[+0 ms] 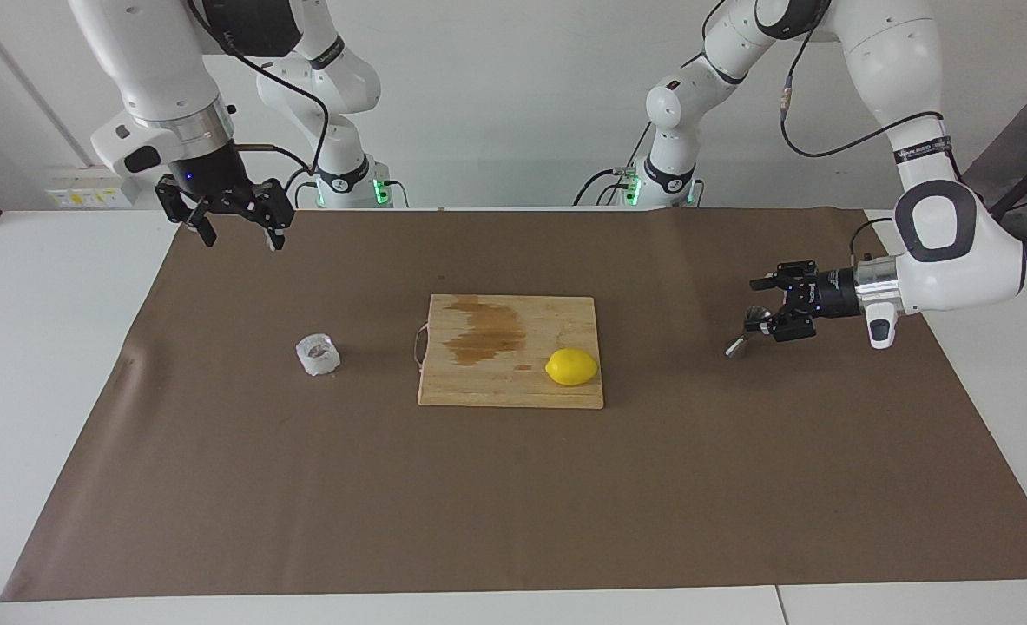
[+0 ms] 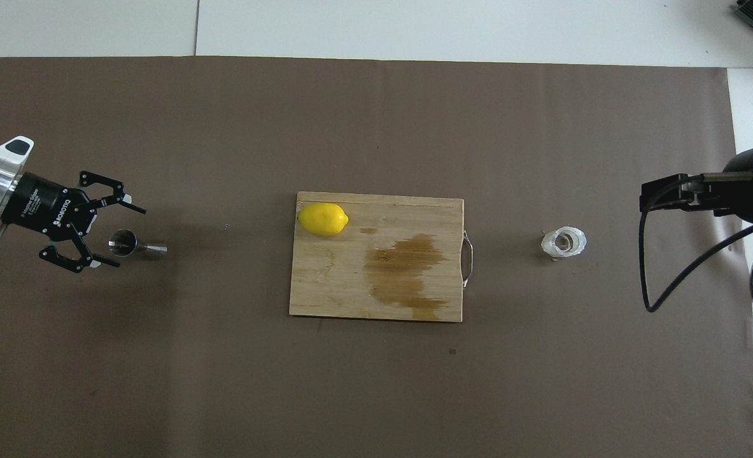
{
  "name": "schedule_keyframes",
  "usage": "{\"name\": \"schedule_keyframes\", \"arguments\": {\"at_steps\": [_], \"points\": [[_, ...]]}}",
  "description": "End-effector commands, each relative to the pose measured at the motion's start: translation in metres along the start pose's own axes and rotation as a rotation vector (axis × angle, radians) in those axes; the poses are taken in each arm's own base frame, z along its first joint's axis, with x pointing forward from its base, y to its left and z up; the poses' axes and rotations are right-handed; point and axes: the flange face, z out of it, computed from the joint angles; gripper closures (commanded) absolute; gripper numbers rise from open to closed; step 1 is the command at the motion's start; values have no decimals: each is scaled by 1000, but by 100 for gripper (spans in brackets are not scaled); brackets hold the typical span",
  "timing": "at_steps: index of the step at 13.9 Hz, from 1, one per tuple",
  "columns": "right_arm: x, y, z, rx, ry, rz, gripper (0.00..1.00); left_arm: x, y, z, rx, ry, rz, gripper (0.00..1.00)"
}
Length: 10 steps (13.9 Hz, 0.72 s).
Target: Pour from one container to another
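Observation:
The steel hourglass jigger [image 1: 736,346] [image 2: 135,245] stands upright on the brown paper toward the left arm's end. My left gripper [image 1: 758,306] [image 2: 126,236] slants down in the air by it. It is open, its fingers higher than the jigger and not touching it. The squat clear cup [image 1: 318,354] [image 2: 563,242] stands toward the right arm's end. My right gripper [image 1: 242,240] [image 2: 646,196] hangs open and empty high in the air, apart from the cup.
A wooden cutting board [image 1: 478,382] [image 2: 338,286] with a dark wet stain lies mid-table, its metal handle toward the cup. A yellow lemon [image 1: 571,366] [image 2: 323,219] rests on the board's corner toward the jigger. Brown paper [image 1: 513,503] covers the white table.

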Motion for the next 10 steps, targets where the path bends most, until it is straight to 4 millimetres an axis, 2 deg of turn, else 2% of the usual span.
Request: {"name": "schedule_keyframes", "arguments": {"at_steps": [1,3,6,10], "points": [[1,3,-3,18,-9,5,0,7,4,-17,7,7,-5,0],[1,3,-3,18,-9,7,0,17,-1,-23,9,15,-14,0],[1,3,-3,18,-9,5,0,40,-3,-7,55,-6,-8,0],[1,3,-2,18,-11,6,0,49,0,-7,54,-10,-8,0]]}}
